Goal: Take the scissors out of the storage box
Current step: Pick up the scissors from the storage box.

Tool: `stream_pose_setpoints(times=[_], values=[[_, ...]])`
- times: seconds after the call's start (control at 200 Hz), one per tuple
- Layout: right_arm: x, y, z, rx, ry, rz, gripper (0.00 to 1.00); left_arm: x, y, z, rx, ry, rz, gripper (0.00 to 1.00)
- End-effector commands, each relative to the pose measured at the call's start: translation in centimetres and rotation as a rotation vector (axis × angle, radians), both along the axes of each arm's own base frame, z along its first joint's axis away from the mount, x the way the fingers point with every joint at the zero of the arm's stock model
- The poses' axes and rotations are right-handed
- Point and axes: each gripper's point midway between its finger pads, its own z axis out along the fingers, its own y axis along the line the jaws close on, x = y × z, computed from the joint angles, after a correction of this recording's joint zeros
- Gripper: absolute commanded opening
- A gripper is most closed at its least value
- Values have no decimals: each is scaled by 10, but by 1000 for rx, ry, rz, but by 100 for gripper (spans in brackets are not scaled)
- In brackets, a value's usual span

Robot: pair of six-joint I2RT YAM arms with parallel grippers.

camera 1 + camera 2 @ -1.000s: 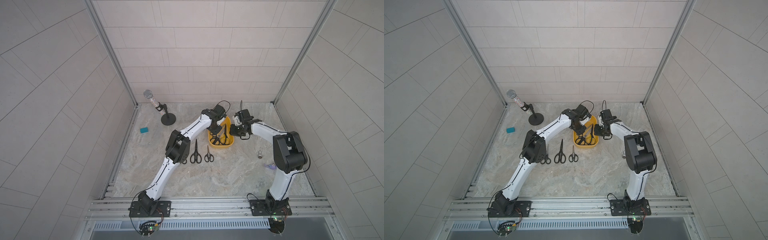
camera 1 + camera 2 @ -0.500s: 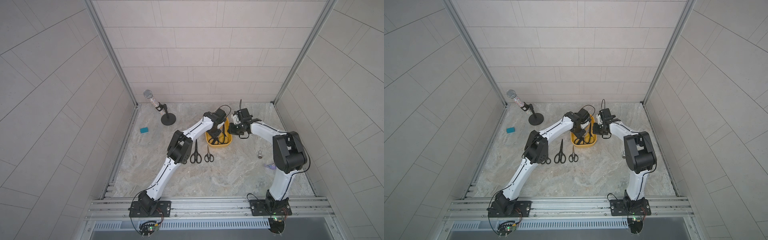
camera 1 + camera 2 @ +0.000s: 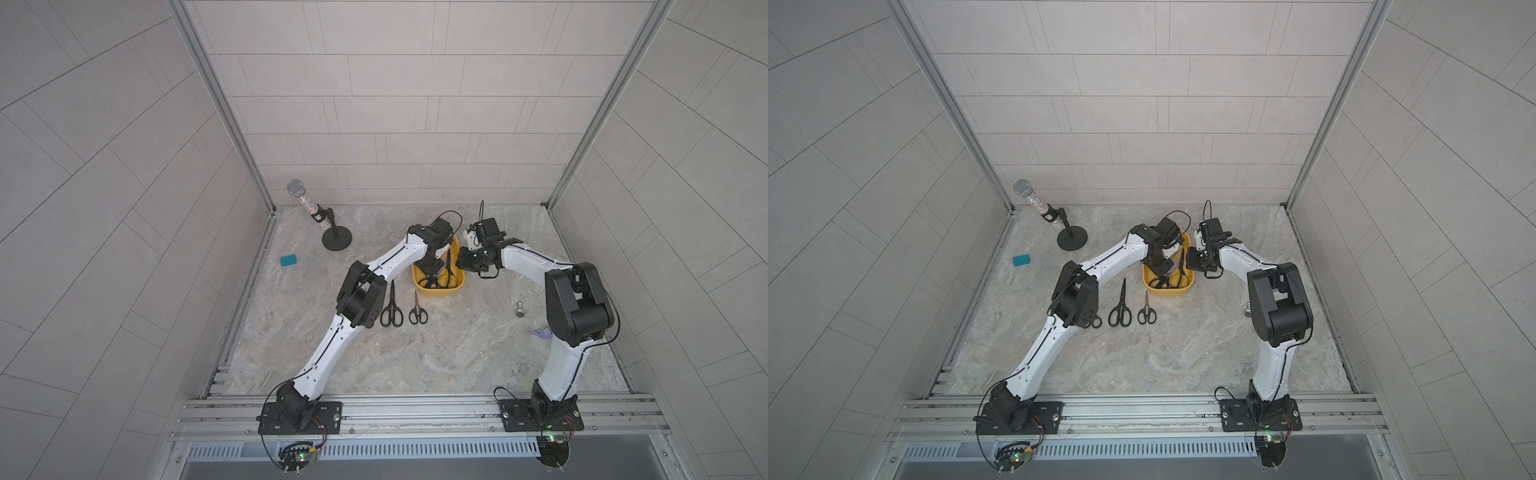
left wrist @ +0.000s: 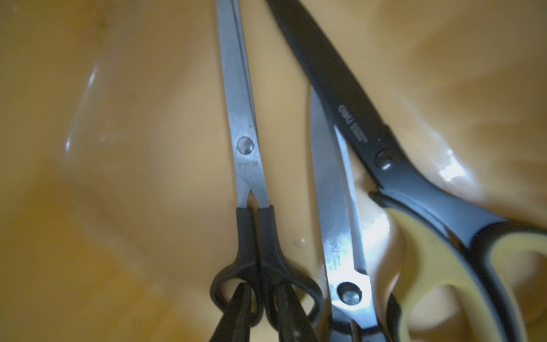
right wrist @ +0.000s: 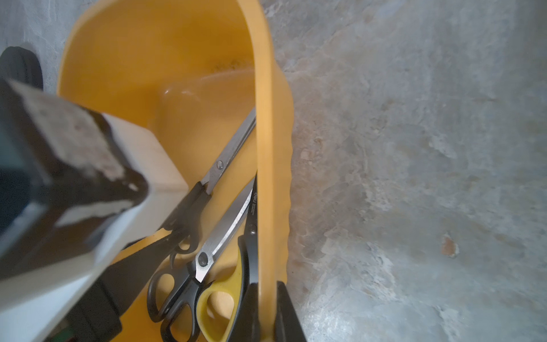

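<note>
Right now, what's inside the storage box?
Three scissors: slim black-handled pair, larger silver-bladed pair, yellow-handled pair. Left gripper covers part of the slim pair's loops; the storage box floor beneath them is hidden.

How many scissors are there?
6. Three in the yellow box: slim pair, bigger pair, yellow-handled pair. Three on the table: long pair, short pair, third pair half hidden behind the left arm.
</note>
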Motion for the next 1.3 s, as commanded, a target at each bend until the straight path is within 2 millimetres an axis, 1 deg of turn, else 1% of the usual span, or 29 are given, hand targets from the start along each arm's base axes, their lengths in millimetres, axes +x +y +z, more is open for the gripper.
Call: stream_pose_setpoints(times=[0.0,0.105,0.175,0.25,0.34,0.395,0.435,0.495,0.56,0.63,0.69,0.725,0.805,0.92,1.036,1.096,1.176,1.296], values=[[18,5,19,46,-72,-6,0,-28,12,-42,43,171,4,18],[19,6,19,54,-70,-12,0,-34,13,-45,39,200,-4,11],[20,6,18,54,-71,-14,0,-35,12,-45,32,210,-5,0],[20,5,18,49,-70,-17,0,-34,9,-42,19,207,-4,0],[21,2,17,27,-63,-26,0,-26,5,-31,1,168,10,0],[22,-2,16,4,-53,-43,0,-14,3,-18,-13,115,35,0],[22,-5,14,-12,-42,-52,0,-4,1,-5,-28,69,66,0],[23,-10,12,-38,-25,-77,0,10,-1,18,-55,-2,126,0],[25,-16,11,-54,-21,-114,0,20,-5,42,-101,-56,192,0],[26,-22,10,-60,-18,-152,0,25,-8,66,-152,-93,250,0],[29,-26,10,-58,-17,-184,0,26,-6,79,-174,-109,295,0],[31,-27,11,-51,-18,-194,0,25,-5,84,-180,-107,314,0],[34,-30,11,-54,-17,-208,0,18,0,93,-184,-88,361,0],[37,-37,11,-83,-8,-239,0,0,4,107,-170,-57,396,0],[40,-45,11,-114,1,-272,0,-19,-1,124,-156,-87,401,0],[42,-51,14,-142,1,-289,0,-30,-3,130,-154,-87,427,0],[44,-61,16,-182,6,-306,0,-48,-4,132,-158,-59,468,0],[47,-72,17,-195,9,-329,0,-72,-4,124,-186,-33,540,0]])
